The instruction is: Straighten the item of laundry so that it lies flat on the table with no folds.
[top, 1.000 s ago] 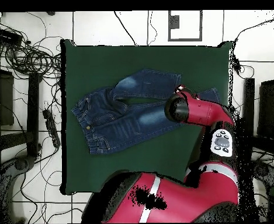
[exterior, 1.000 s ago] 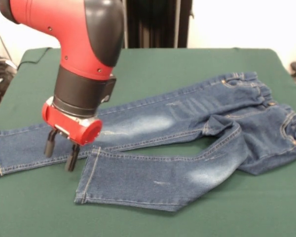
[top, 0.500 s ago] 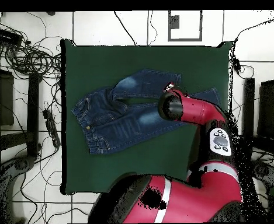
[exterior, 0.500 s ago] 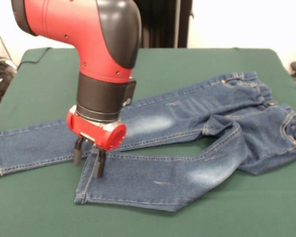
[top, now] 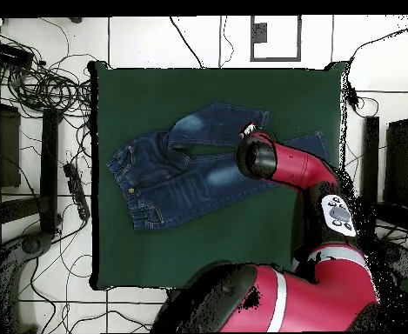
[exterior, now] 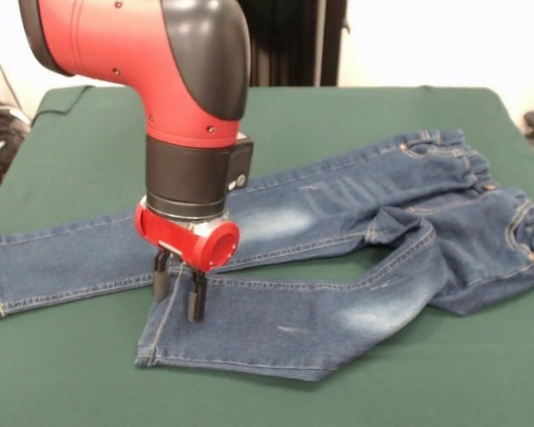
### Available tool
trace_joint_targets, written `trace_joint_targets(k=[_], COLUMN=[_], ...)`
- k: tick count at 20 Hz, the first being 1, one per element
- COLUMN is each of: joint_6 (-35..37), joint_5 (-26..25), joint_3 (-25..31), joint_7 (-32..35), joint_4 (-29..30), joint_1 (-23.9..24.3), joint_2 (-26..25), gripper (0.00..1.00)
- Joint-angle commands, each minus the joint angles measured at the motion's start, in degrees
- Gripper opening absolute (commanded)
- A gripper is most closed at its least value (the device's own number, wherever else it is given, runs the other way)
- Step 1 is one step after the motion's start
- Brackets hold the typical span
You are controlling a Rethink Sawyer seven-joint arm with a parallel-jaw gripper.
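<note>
The gripper point(exterior: 179, 296) hung below a round red collar, its two short black fingers point(exterior: 196, 296) almost fully open and clasping nothing. The tips stood at the upper edge of the nearer trouser leg, close to its hemmed cuff (whether they pressed the cloth could not be told). The jeans point(exterior: 338, 231) were small, of blue denim with tan stitching and pale faded patches. They lay across the middle of the table point(exterior: 356, 116), legs stretched toward the picture's left in the front view, the gathered waistband bunched and creased at the right. The table's top was a dull dark green, felt-like cloth.
</note>
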State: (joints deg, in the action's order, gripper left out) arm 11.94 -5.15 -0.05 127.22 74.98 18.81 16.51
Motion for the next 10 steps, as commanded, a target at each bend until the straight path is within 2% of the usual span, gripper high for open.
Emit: trace_joint_targets(k=[1,6,10], joint_6=[10.13,10.41,14.43], joint_5=[3.3,0.77,0.08], joint_3=[6.8,2.51,-0.95], joint_7=[4.69,2.57,1.79], joint_4=[6.31,2.25,-1.49], joint_1=[-2.32,-2.92,-3.28], joint_2=[-2.44,-7.24,-10.75], gripper=[1.0,1.0,1.0])
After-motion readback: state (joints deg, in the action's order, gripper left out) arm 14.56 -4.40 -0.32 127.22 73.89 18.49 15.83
